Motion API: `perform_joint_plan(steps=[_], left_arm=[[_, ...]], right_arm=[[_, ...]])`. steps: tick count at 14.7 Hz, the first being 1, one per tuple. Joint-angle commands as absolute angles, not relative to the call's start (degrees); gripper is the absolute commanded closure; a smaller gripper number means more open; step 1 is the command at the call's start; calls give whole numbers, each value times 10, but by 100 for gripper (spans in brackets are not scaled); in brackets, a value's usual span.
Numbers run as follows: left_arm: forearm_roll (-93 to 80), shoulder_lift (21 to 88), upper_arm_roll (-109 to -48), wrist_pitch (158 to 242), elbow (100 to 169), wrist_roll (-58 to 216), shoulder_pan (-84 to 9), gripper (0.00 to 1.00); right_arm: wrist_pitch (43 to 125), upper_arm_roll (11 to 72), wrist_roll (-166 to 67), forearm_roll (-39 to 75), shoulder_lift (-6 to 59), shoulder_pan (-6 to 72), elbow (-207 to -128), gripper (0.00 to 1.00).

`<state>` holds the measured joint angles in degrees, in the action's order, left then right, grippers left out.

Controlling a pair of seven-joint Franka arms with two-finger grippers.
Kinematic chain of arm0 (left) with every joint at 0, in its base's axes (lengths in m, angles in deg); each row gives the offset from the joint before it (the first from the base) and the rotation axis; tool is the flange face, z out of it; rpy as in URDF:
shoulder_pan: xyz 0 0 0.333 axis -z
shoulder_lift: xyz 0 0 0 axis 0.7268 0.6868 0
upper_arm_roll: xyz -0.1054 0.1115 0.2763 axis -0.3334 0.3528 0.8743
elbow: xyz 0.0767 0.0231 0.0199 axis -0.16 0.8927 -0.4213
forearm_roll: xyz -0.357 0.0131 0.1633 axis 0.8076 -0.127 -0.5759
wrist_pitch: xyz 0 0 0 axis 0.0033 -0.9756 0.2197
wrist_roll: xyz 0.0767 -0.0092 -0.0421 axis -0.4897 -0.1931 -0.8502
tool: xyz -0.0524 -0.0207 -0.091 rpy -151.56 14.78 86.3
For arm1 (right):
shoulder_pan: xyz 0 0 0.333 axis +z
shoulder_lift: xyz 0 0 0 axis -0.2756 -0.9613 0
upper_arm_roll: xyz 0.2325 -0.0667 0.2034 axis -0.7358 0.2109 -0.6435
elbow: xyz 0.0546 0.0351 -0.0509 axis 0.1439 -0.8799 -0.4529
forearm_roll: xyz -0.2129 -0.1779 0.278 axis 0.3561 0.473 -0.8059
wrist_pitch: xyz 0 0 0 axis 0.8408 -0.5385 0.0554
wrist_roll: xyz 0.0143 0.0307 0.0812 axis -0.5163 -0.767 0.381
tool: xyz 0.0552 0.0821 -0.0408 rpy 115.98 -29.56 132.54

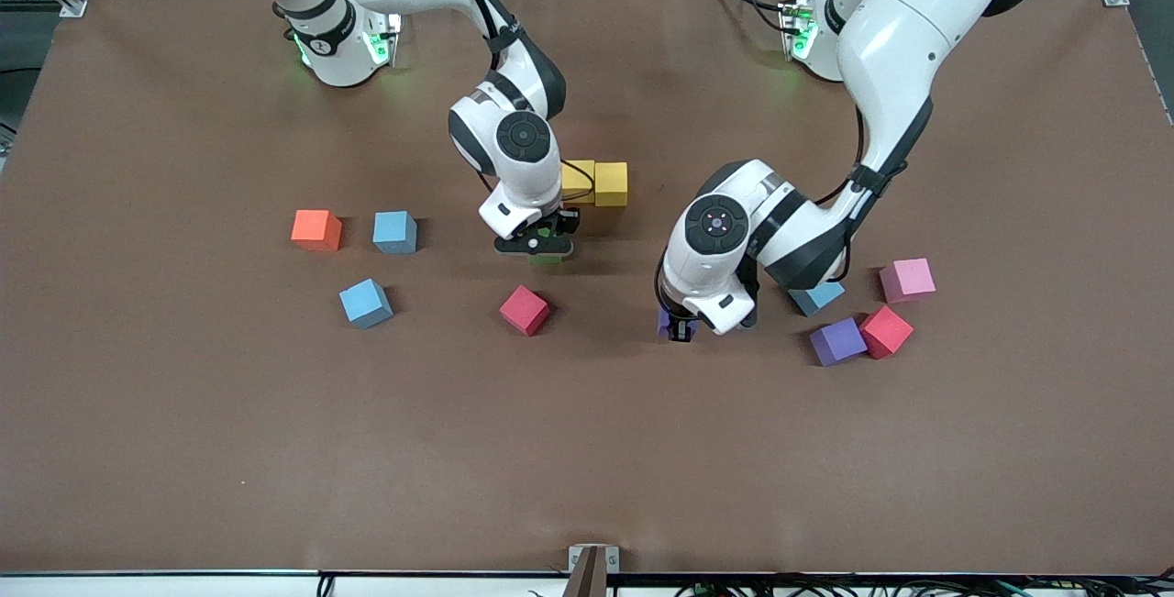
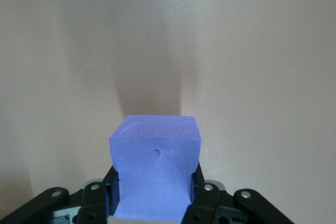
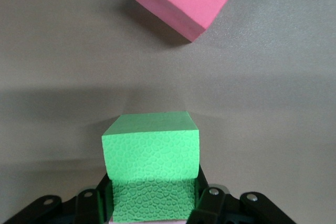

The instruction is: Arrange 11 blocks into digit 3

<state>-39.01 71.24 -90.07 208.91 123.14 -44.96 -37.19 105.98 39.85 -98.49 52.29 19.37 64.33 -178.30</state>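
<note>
Open worktop [image 1: 587,450] spans the strip nearest the front camera, while a red block [image 1: 524,310] sits just in front of the right gripper, and scattered blocks crowd each end.

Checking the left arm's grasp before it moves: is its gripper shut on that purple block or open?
Shut on it: the left gripper has its fingers pressed against both sides of the purple block.
</note>
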Motion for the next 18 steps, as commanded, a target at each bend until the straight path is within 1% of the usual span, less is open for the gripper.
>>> perform_joint_plan(steps=[1, 3, 4, 6, 7, 10, 14, 18], left_arm=[[-398, 705, -901, 2083, 1224, -462, -369, 49], [-398, 706, -901, 2083, 1223, -462, -369, 48], [-398, 706, -901, 2083, 1222, -462, -369, 48], [-398, 706, -901, 2083, 1222, -462, -369, 48], [-398, 706, -901, 2083, 1222, -462, -369, 48], [-398, 706, -901, 2083, 1222, -462, -368, 48], [-398, 706, -901, 2083, 1222, -463, -364, 48], [-403, 706, -900, 2083, 1222, -499, -338, 48]], right_arm=[[1055, 397, -992, 518, 213, 647, -1807, 95], [1055, 397, -992, 518, 213, 647, -1807, 92], [1055, 397, -992, 518, 212, 647, -1806, 84], [1054, 397, -992, 518, 212, 646, -1805, 3], [1054, 397, -992, 518, 212, 644, -1804, 0], [1050, 398, -985, 518, 216, 643, -1800, 0], [963, 398, -985, 518, 237, 636, -1756, 0], [952, 402, -994, 518, 266, 617, -1745, 0]])
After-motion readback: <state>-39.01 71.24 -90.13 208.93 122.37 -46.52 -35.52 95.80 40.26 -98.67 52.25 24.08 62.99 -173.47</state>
